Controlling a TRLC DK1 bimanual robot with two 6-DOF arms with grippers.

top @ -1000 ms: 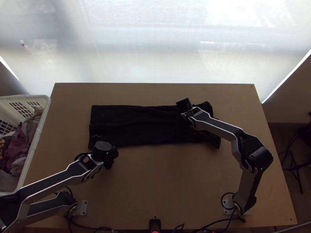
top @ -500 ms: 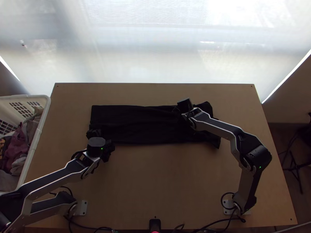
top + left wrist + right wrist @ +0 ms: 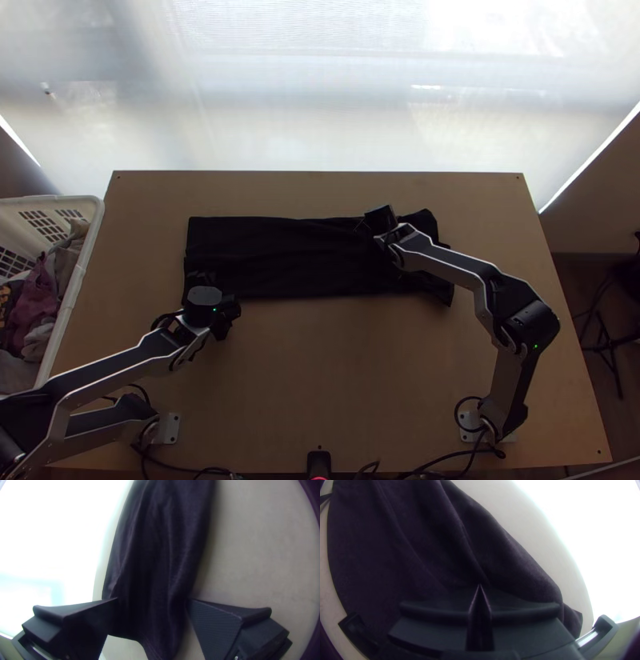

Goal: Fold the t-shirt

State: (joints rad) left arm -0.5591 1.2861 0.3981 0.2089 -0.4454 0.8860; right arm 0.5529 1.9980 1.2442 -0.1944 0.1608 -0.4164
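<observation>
The black t-shirt (image 3: 288, 256) lies in a long, creased band across mid-frame. At its lower-left corner the left gripper (image 3: 214, 301) has its jaws wide; toward its right end, the right gripper's (image 3: 383, 242) jaws meet, cloth between them uncertain.

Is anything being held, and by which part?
Left gripper: open, nothing held. Right gripper: fingers shut at the black t-shirt; whether they pinch it cannot be told.

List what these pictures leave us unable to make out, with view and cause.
- Shirt beneath the right arm: top view, arm covers it.
- Any shirt between the right gripper's tips: right wrist view, its fingers hide it.
- Basket's left part: top view, cut off by left edge.
</observation>
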